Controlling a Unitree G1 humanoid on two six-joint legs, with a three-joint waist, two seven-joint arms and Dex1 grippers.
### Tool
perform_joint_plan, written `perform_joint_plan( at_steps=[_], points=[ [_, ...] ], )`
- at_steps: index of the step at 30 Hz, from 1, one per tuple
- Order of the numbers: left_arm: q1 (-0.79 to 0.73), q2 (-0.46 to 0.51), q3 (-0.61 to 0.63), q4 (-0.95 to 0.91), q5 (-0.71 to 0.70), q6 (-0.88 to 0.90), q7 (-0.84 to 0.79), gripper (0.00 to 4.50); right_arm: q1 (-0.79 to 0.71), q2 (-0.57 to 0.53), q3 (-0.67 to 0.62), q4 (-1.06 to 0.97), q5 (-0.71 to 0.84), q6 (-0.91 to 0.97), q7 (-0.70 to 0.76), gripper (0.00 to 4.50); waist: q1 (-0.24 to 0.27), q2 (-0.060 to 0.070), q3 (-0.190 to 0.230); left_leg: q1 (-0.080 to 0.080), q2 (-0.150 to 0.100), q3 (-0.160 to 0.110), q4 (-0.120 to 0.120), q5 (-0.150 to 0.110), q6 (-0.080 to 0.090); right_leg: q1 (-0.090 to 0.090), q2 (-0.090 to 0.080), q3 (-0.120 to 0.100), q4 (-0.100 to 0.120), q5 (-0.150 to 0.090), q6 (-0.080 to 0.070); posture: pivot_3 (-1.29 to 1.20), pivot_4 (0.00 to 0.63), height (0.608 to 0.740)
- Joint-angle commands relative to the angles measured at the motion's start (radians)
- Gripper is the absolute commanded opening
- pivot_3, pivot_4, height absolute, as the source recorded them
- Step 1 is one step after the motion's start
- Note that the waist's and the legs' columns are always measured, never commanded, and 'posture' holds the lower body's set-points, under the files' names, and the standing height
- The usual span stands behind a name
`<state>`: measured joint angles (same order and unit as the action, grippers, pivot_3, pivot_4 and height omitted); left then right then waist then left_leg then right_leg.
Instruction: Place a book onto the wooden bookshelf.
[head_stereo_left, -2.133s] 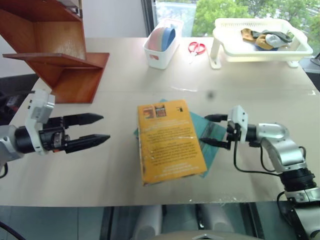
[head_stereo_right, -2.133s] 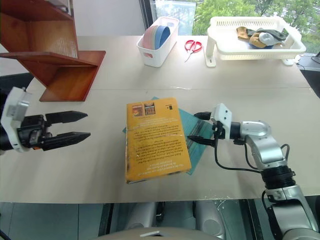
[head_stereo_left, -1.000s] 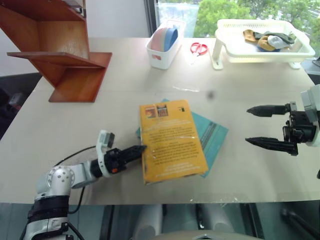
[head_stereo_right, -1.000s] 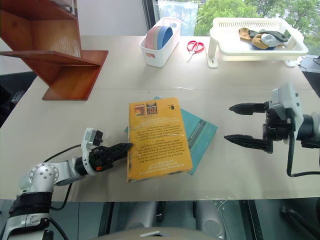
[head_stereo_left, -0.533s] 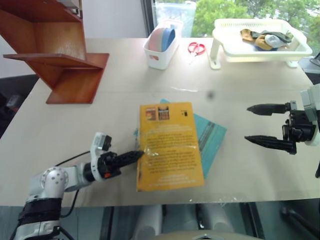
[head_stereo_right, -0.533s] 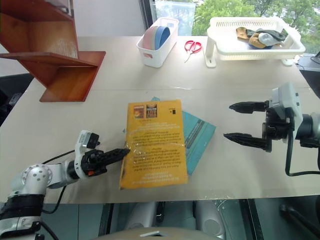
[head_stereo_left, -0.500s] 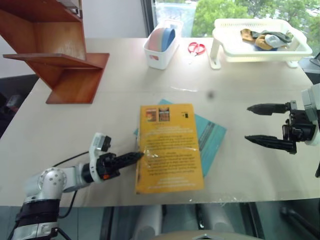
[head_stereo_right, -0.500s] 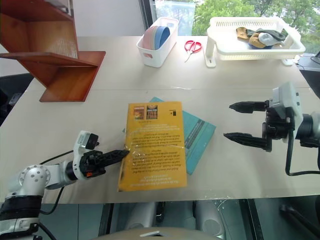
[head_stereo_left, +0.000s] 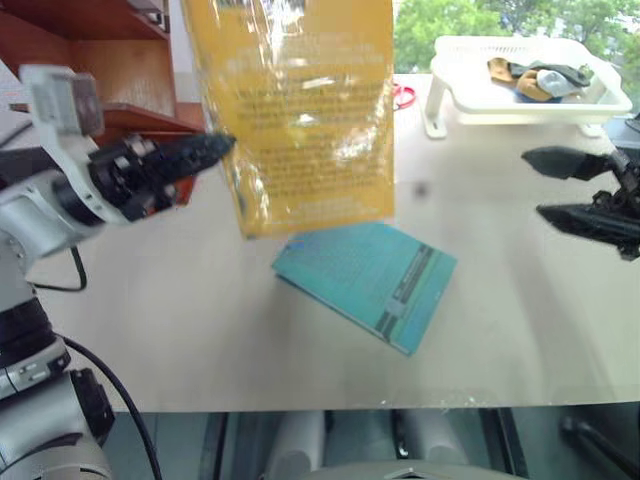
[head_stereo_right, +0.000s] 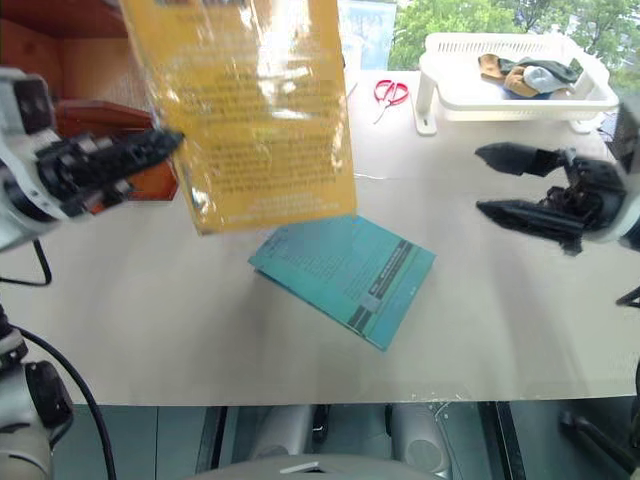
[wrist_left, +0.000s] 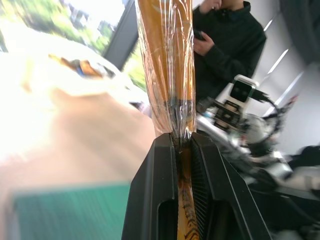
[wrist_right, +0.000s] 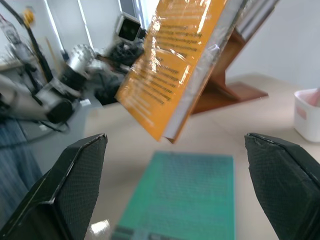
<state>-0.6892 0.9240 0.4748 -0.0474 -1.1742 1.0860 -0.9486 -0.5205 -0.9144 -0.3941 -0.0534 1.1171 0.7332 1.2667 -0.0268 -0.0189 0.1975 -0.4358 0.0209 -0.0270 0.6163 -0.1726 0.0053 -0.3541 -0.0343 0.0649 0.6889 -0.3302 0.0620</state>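
Moved: book (head_stereo_left: 300, 110) now lifted off the desk (head_stereo_left: 520, 300), was lying on teal book (head_stereo_left: 365, 275)
Left gripper (head_stereo_left: 215, 150): jaws clamped on book's edge, book hangs upright in the air before the bookshelf (head_stereo_left: 90, 60)
Right gripper (head_stereo_left: 560, 190): jaws wide open, empty, above desk's right side
Teal book: flat on desk, uncovered

From the head we look down over the beige table (head_stereo_left: 180, 330). Each wrist camera looks level along its fingers, very near; all share the thick orange-yellow glossy book (head_stereo_right: 250, 110).
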Motion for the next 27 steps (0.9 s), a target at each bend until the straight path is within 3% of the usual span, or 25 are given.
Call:
perform_joint_plan(
  at_steps=[1,8,13,20,27],
  points=[
    [-0.137,0.102,-0.046,0.02,0.115,-0.143,-0.09,0.01,-0.096,-0.006,-0.071,0.101,0.083,0.037,0.034,4.5,-0.002,0.0,0.0,-0.001,0.0,0.0,0.0,0.0,0.0,-0.002,0.0,0.0,0.001,0.0,0.0,0.0,0.15,0.74],
    [-0.362,0.23,-0.222,0.121,0.394,-0.405,-0.247,0.01,-0.227,0.006,-0.089,0.257,0.083,0.05,0.091,4.5,-0.008,0.001,0.001,-0.005,0.0,0.002,-0.001,0.0,0.0,-0.006,0.0,0.001,-0.001,0.0,0.0,0.0,0.15,0.74],
    [-0.377,0.346,-0.354,0.184,0.695,-0.729,-0.365,0.01,-0.27,0.013,-0.078,0.315,0.047,0.035,0.128,4.5,-0.014,0.002,0.001,-0.015,0.0,0.003,0.002,0.0,0.0,-0.017,0.001,0.002,0.004,0.0,0.0,0.0,0.15,0.74],
    [-0.499,0.36,-0.428,0.43,0.992,-1.208,-0.348,0.01,-0.312,0.035,-0.07,0.368,-0.003,0.01,0.16,4.5,-0.013,0.002,0.002,-0.019,0.0,0.009,0.004,0.0,0.0,-0.021,0.002,0.002,0.006,0.0,0.0,0.0,0.15,0.74],
    [-0.558,0.396,-0.493,0.641,1.202,-1.458,-0.33,0.01,-0.322,0.048,-0.082,0.372,-0.006,0.024,0.176,4.5,-0.013,0.002,0.002,-0.021,0.0,0.009,0.006,0.0,0.0,-0.024,0.002,0.002,0.008,0.0,0.0,0.0,0.15,0.74]
  ],
)
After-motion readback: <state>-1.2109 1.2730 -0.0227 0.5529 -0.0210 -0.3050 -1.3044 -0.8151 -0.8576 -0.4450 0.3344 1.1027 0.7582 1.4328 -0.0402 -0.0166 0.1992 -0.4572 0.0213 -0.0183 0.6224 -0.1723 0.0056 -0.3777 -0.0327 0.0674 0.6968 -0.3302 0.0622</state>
